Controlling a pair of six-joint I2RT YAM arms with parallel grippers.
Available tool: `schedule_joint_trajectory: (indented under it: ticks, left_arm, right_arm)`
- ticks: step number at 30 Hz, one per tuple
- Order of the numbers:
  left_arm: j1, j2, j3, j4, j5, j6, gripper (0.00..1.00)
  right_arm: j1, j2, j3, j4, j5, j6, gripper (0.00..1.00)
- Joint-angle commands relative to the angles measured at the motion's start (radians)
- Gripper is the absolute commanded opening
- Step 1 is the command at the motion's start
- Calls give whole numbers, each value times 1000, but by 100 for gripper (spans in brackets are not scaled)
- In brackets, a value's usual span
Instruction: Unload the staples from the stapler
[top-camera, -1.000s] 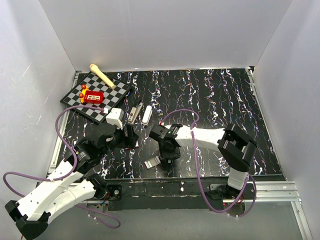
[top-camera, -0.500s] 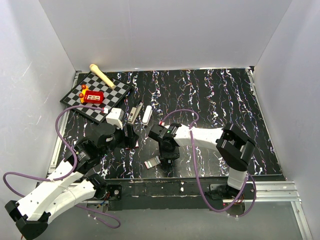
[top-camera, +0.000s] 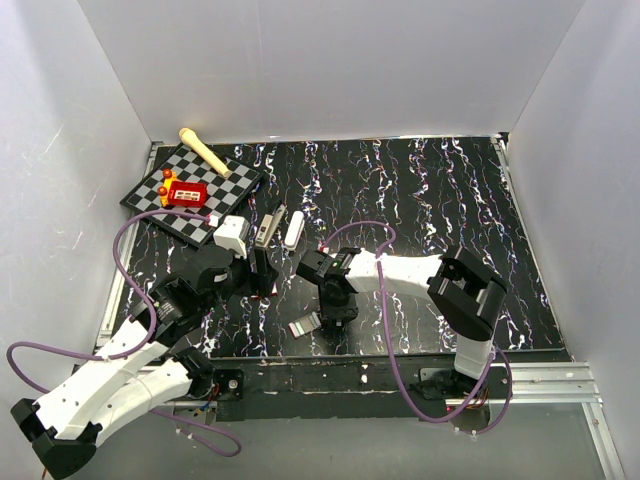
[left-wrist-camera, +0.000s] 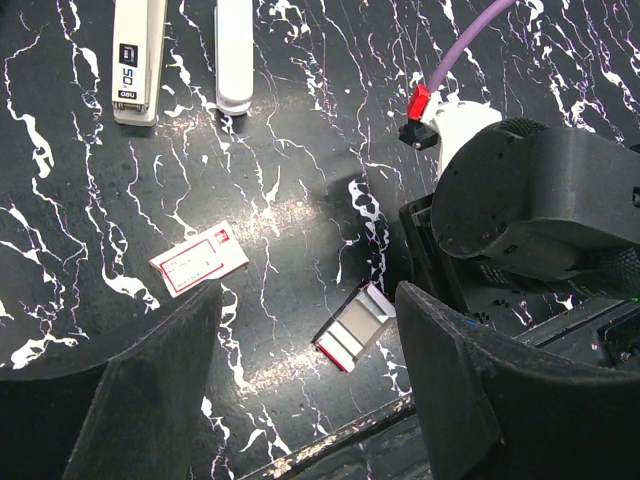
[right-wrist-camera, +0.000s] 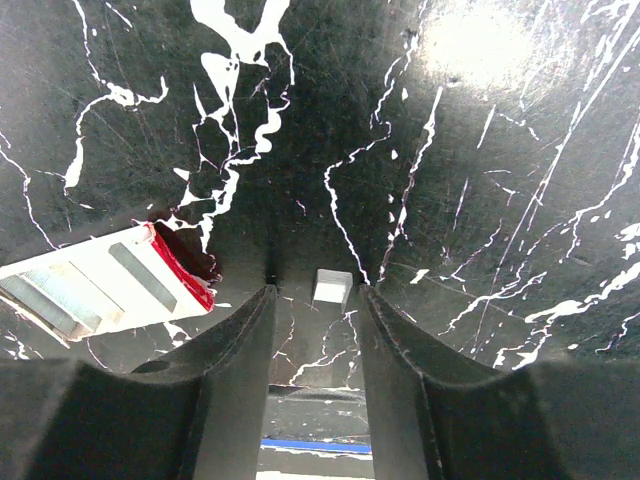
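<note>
1. As you look in from the near edge, your right gripper (right-wrist-camera: 315, 300) points down at the black marbled table (top-camera: 420, 200). Its fingers (right-wrist-camera: 230, 370) stand apart with a gap on each side of the staples (right-wrist-camera: 332, 286). They straddle that short grey strip and do not clamp it.
2. The staples lie flat on the table, right between those fingertips.
3. Just left of the right gripper lies a flat silvery rectangle with a red end (right-wrist-camera: 90, 285), angled on the table and untouched.
4. Further left and slightly farther, a small red-and-white box (left-wrist-camera: 200, 262) lies flat, apart from the rectangle.
5. Your left gripper (left-wrist-camera: 310, 330) hangs above this area with its fingers (left-wrist-camera: 150, 390) spread wide and nothing between them.
6. Beyond both grippers, the stapler (left-wrist-camera: 138, 55) lies on the table with its long axis running near to far. No finger touches it.
7. A white rounded stick (left-wrist-camera: 233, 55) lies parallel, just right of the stapler, with a narrow gap between them.
8. At the far left, a chessboard (top-camera: 215, 190) carries a red object (top-camera: 187, 192).
9. Farthest, a pale wooden club (top-camera: 205, 150) rests at the chessboard's far corner.
</note>
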Motion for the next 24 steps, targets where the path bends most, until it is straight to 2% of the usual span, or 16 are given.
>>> schedule_joint_trajectory:
  ticks: [1,6,11,16,24]
  left_arm:
    - [8,5,-1,14,2,11,70]
    - [8,5,-2,14,0,11,70]
    - [9,5,-2,13,-1,11,70]
    - [11,5,-1,13,-3,11,70]
    - [11,11,-1,13,-3,9,70]
  right_arm:
    - [3,11,-1,4,-9,11,43]
    - [1,18,0,12,-19,0,33]
    - [3,19,3,15,-22,-4,29]
    - [1,13,11,10,-9,-14,19]
    - [47,-54,45,-25,92,-23,18]
